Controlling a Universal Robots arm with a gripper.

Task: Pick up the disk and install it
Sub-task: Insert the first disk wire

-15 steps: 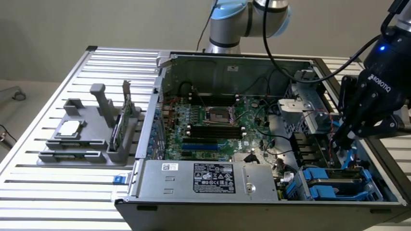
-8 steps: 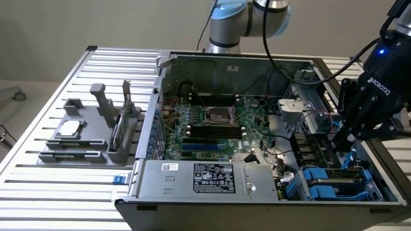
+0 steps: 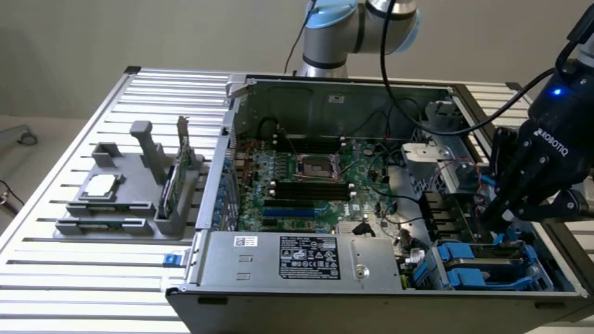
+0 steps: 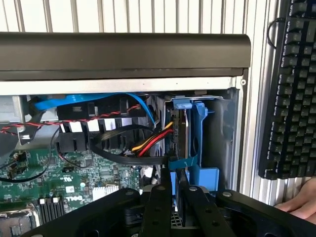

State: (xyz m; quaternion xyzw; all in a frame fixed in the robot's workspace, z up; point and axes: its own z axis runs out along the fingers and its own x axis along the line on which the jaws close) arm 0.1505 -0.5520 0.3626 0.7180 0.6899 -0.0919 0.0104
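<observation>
The disk (image 4: 180, 132) stands on edge in the blue drive bay (image 4: 210, 175) at the front corner of the open computer case. I see its thin silver-grey edge framed by its bright blue carrier. My gripper (image 4: 173, 178) hangs right over it, and its two black fingers (image 4: 161, 195) are pressed close together on the carrier's near edge. In the exterior view the gripper (image 3: 506, 224) reaches down into the case at that view's right, just above the blue bay (image 3: 483, 263).
Red, yellow and black cables (image 4: 148, 143) run beside the bay. The motherboard (image 3: 307, 181) and power supply (image 3: 297, 257) lie inside the case. A grey fixture (image 3: 121, 209) stands at the exterior view's left. A keyboard (image 4: 291, 89) and a hand (image 4: 302, 205) sit outside the case.
</observation>
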